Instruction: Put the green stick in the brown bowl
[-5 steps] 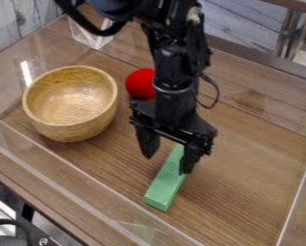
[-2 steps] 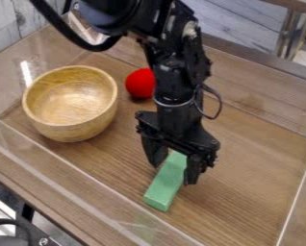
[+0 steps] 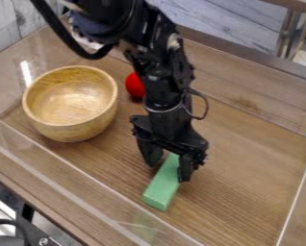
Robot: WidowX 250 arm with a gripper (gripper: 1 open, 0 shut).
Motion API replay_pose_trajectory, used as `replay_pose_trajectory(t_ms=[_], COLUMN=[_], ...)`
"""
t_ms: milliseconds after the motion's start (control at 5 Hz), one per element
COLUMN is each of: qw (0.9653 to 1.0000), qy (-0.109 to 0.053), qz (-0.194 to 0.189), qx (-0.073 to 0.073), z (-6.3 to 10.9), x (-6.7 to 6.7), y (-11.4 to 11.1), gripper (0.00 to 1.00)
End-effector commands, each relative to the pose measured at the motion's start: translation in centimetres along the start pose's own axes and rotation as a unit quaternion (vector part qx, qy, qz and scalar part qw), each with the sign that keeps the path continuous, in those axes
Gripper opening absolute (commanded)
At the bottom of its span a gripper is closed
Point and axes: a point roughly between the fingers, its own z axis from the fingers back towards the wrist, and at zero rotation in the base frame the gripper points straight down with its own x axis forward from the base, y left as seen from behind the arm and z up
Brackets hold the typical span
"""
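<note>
We see a round brown bowl [image 3: 71, 102] of light wood standing on a wooden table [image 3: 252, 144], off to the left of the fingers and well apart from them; its hollow holds nothing. A black robot arm [image 3: 159, 67] reaches down from the top of the view, and its fingers [image 3: 167, 159] point straight down with the two dark tips spread wide, released and holding nothing. The green stick [image 3: 163, 188] lies flat on the table directly below the fingers, its upper end between the two tips and its lower end stretching toward the near edge of the table. We cannot tell whether the tips touch the stick. A red toy [image 3: 135, 86] sits on the table behind the arm, between the bowl and the fingers' side of the scene, mostly hidden by the arm. A clear plastic wall [image 3: 65, 207] borders the table at the front and left. Compared with a second ago, the fingers have come lower and shifted slightly left, so they now straddle the stick's upper end; the bowl and the stick lie where they were.
</note>
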Motion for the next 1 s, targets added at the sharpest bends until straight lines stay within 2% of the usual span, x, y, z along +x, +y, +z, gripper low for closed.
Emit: replay_pose_trajectory(t_ms=[0, 200, 600, 800], qw=[0.9995, 0.9991, 0.9985, 0.9977], qy=[-0.030, -0.038, -0.052, -0.059], qz=[-0.010, -0.013, -0.004, 0.030], qx=[-0.008, -0.012, -0.015, -0.013], z=[0.7, 0.9, 2.3, 2.2], x=[0.2, 0.0, 1.1, 0.9], y=[0.1, -0.1, -1.4, -1.5], gripper=[1.00, 1.00, 1.00, 1.00])
